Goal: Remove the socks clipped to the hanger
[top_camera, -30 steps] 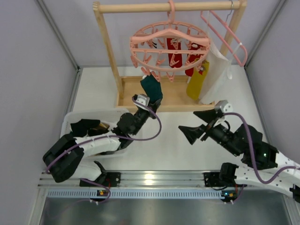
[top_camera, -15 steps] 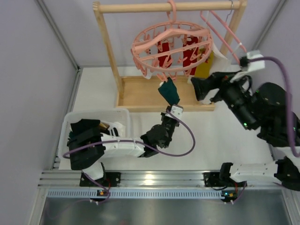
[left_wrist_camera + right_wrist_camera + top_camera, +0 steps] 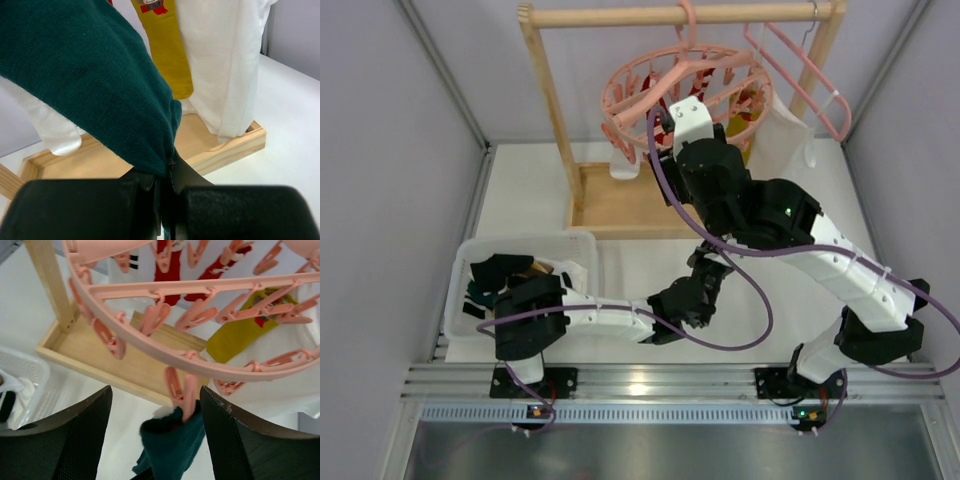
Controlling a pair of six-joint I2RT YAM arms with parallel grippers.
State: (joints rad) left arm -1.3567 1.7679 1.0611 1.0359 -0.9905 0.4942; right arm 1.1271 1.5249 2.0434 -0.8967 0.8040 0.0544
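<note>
Round pink hanger hangs tilted by its hook, teal sock clipped by its cuff at the near rim and pulled down taut, red socks, mustard sock and black-striped sock clipped behind.

White-and-black arms, purple cables, matte black right gripper

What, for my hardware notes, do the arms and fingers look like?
The left arm and right arm share white links and bulky black joints, each trailing a purple cable. The fingers are black, finely pebbled. A small white block caps the right wrist.
</note>
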